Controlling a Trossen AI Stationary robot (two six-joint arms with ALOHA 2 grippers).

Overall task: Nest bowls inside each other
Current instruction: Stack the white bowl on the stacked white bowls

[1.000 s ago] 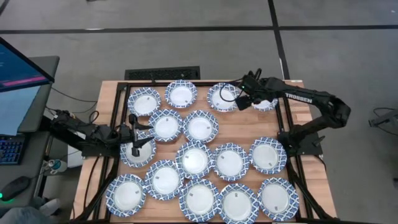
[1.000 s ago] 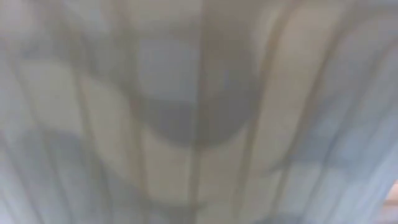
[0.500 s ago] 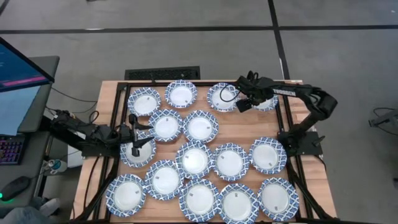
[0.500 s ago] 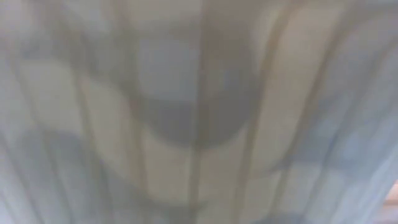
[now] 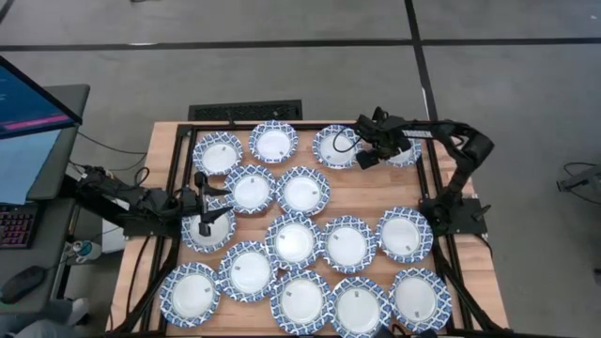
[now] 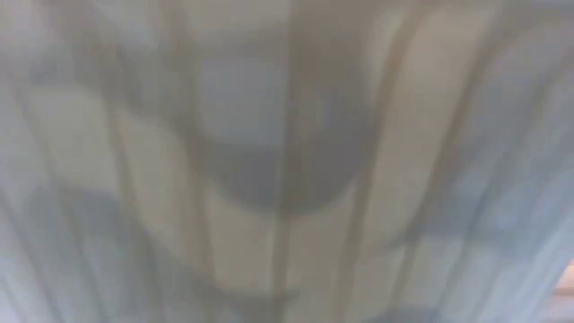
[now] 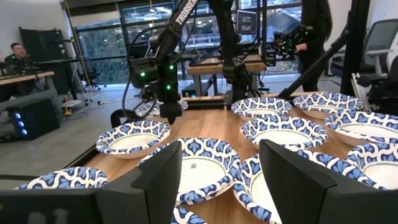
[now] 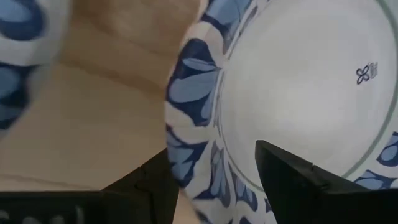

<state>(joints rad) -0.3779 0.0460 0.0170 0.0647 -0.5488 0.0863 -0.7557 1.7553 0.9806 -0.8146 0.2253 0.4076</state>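
Note:
Several blue-and-white lattice-rimmed bowls [image 5: 300,239] sit singly on the wooden table, none inside another. My right gripper [image 5: 369,154] is open at the far right bowl [image 5: 407,158]. In the right wrist view its fingers [image 8: 217,180] stand on either side of that bowl's rim [image 8: 189,137], one inside and one outside. My left gripper [image 5: 205,199] is open near the table's left edge, partly over a bowl [image 5: 208,233]. In the left wrist view its fingers [image 7: 217,186] frame another bowl [image 7: 194,163].
Bowls lie close together over most of the table, with bare wood [image 5: 376,192] right of centre. A black frame [image 5: 432,178] runs around the table. A bowl right against the lens fills the low view [image 6: 287,161]. A monitor [image 5: 28,103] stands to the left. People show beyond the table [image 7: 314,37].
My right arm's elbow has drawn in toward the table's far edge and toward the left, while its gripper has come down to the far right bowl's rim. The left arm and the bowls have kept still.

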